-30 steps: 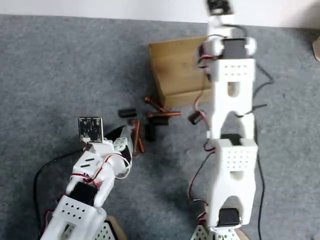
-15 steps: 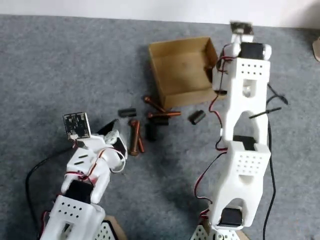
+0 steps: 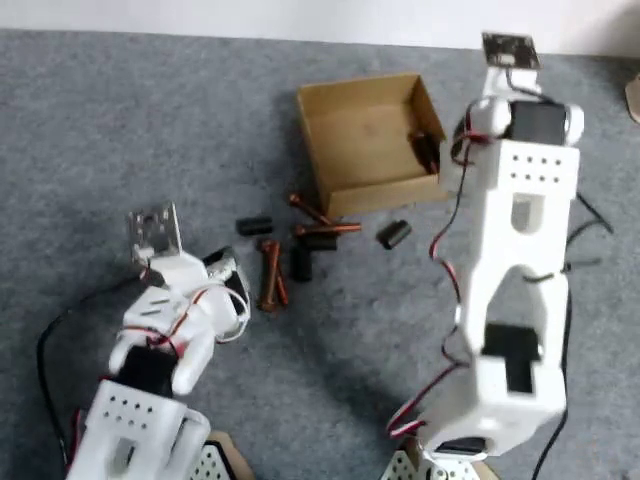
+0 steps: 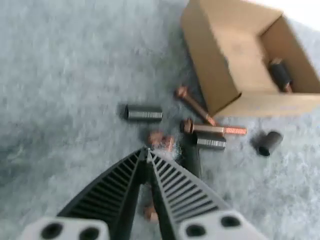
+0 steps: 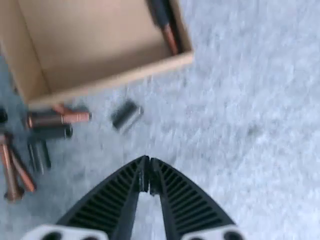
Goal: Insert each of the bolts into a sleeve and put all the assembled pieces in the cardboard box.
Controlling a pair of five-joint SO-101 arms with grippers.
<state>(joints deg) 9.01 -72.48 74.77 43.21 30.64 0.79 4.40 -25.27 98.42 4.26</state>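
Nearest us, our left gripper [image 4: 148,153] hangs over the grey carpet [image 3: 120,130] well in front of the cardboard box [image 3: 383,194], and we see its two fingers pressed together with nothing between them. Its tip sits just over the paired bolts [image 3: 270,276], two copper ones lying side by side off the box's front-left corner. Our right gripper [image 5: 149,164] is likewise squeezed closed and empty, over carpet in front of the box, toward its right corner.

A little closer to the box than the paired bolts, we find a short sleeve [image 3: 300,262], black, just beside their heads. Farther out from the box's left corner lies the left sleeve [image 3: 254,226], on its side and apart from the others.

Just before the box's front wall a flat bolt [image 3: 330,229] lies parallel to that wall, touching a dark sleeve [image 3: 320,241] on its near side. A slanted bolt [image 3: 308,209] points toward the box's front-left corner. The lone sleeve [image 3: 394,234] rests near the front wall, toward the right corner.

Inside the box, against its right wall, we see one assembled piece [image 3: 425,150], a bolt in its black sleeve
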